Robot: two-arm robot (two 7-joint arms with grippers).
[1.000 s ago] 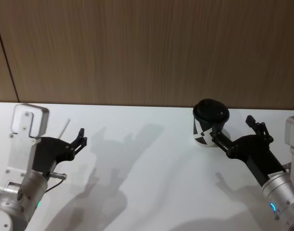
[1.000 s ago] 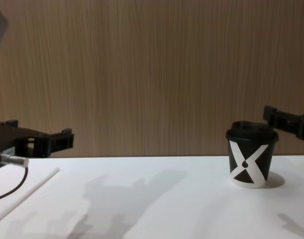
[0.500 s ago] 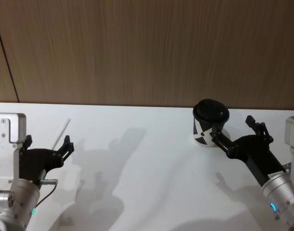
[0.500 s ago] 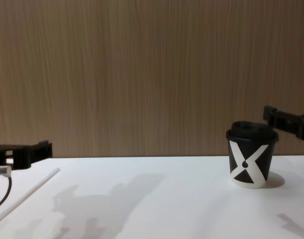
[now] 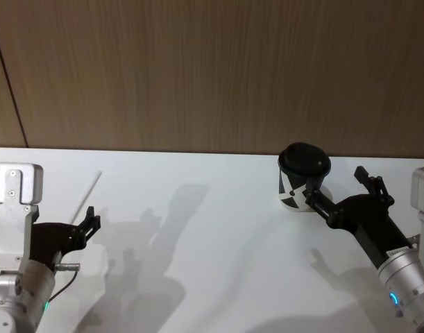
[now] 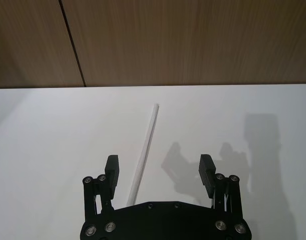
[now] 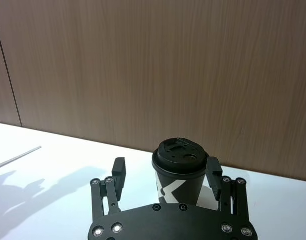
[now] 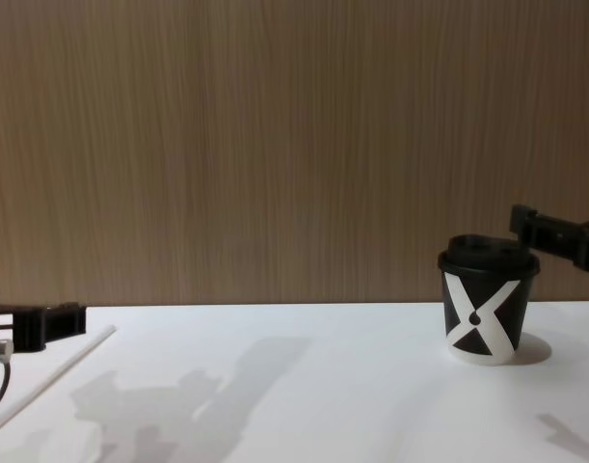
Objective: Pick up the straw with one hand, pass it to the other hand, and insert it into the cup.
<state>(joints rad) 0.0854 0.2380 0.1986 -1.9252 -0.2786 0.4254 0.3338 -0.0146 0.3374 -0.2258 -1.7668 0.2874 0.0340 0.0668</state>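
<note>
Picking up the straw is the step in hand. The left gripper (image 6: 159, 165) hangs low, fingers wide apart, over the near part of the straw (image 6: 144, 150), which lies flat on the left of the table (image 5: 218, 243), off centre between the fingers. The next move probably calls for centring, dropping and closing. The right gripper (image 7: 166, 167), also spread, flanks the upright cup (image 7: 179, 159) on the right; I cannot tell if they touch. The straw's near end is hidden under the left gripper, whose height above the table is hard to judge
</note>
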